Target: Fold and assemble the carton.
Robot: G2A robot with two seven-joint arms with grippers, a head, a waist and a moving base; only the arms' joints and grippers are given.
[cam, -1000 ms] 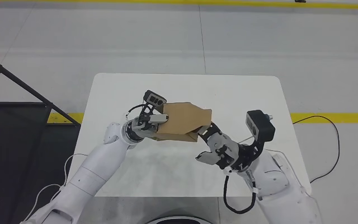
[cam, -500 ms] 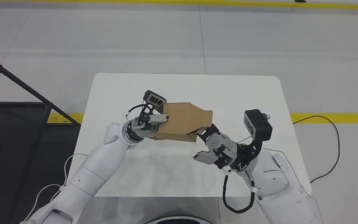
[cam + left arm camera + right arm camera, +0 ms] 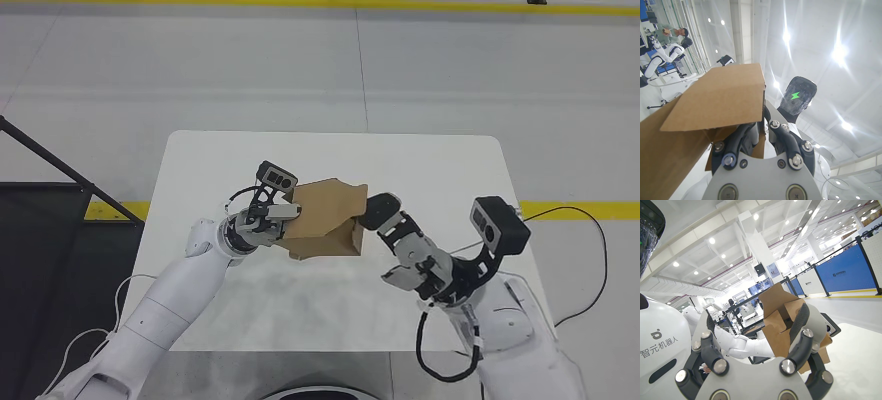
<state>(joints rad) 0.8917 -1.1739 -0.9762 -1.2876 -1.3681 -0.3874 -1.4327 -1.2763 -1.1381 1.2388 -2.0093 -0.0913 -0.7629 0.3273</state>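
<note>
the brown cardboard carton (image 3: 325, 218) is held above the middle of the table (image 3: 430, 165), partly squared up with its end flaps loose. one panel is pinched by the left gripper (image 3: 762, 121). the right gripper (image 3: 756, 313) is spread wide, one finger (image 3: 800, 317) set against the open end, whose hollow inside is seen from the right wrist view.

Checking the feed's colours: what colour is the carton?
The carton is plain brown, clearest in the top view.

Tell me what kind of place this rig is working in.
Probably a large robotics test or demo hall: a yellow floor line runs past the white table, blue barrier panels edge a walkway, and another white robot stands at a bench.
</note>
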